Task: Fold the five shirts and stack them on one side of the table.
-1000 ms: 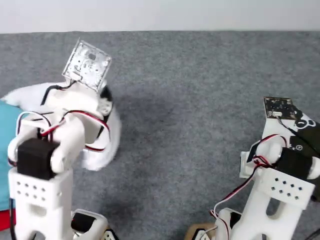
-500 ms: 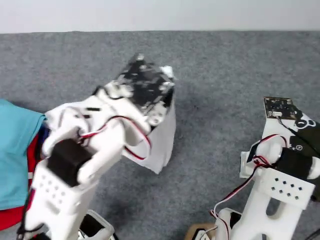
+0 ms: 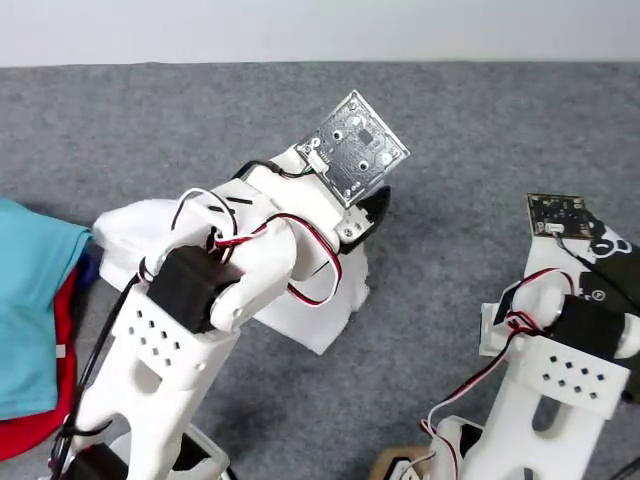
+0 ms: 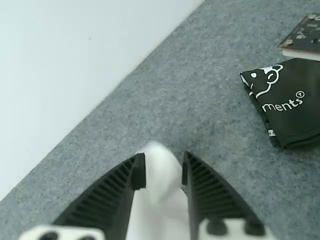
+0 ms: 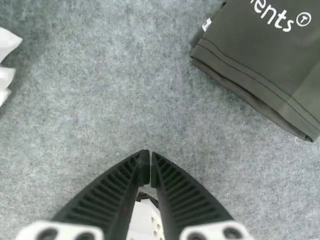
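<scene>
soft white shirt [image 3: 320, 318] bunches at the fuzzy grey table's [image 3: 480, 140] centre, between the left gripper's opening jaws; right gripper [image 5: 150, 156] clenched empty near the folded black shirt [image 5: 260, 60] at 3 o'clock.

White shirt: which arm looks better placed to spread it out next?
Probably the left. The left gripper is opening around the white shirt near mid-table. The right gripper is shut, empty, off by the folded black shirt.

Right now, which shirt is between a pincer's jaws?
The white shirt, between the left pincer's opening jaws; the teal shirt and red shirt lie piled beside that arm, the black shirt lies folded near the right pincer.
</scene>
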